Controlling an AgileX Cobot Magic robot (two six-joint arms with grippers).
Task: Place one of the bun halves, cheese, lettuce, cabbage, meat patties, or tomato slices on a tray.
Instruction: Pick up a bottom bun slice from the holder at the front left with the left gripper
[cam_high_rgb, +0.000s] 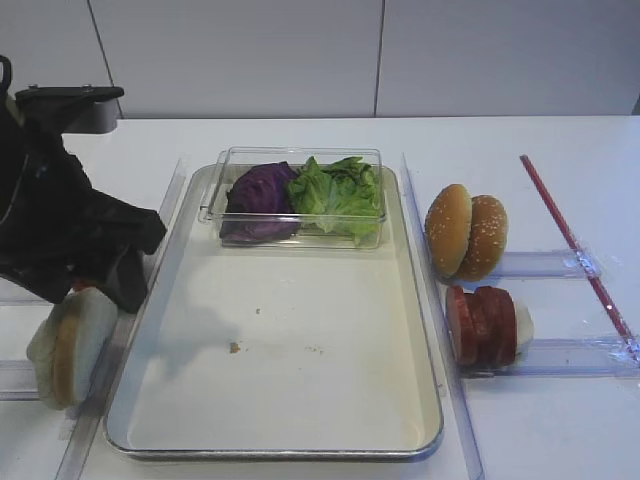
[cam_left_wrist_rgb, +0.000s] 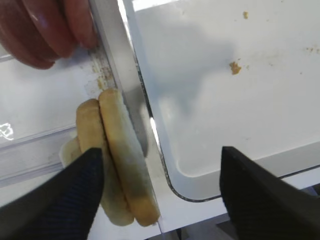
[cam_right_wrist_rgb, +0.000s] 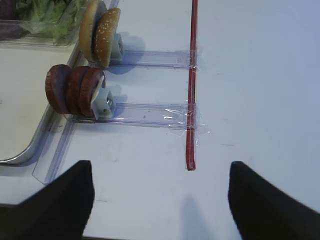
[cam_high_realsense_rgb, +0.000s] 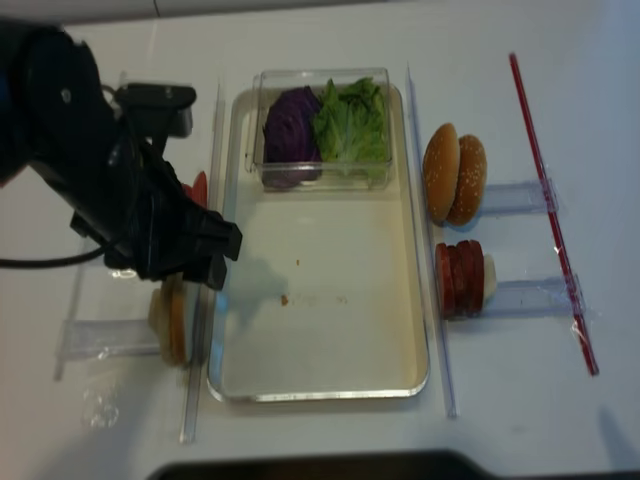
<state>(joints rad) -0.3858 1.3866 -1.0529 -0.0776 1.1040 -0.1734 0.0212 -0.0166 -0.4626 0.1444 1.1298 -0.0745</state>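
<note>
Left claw (cam_left_wrist_rgb: 157, 192) wide open over bun halves (cam_left_wrist_rgb: 117, 165), not gripping.

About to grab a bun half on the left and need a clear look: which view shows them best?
The left wrist view: the bun halves stand on edge beside the tray, between the open left gripper fingers. Both exterior high views show them partly hidden by the arm. The right wrist view misses them.

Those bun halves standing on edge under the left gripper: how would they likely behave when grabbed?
The bun halves stand on edge, leaning together beside the tray, so pulling one may well tip its neighbour. Their matte, crumbly-looking crust suggests a soft, light, easily dented piece rather than a slippery one. The left gripper is open, with one finger overlapping them in the wrist view.
</note>
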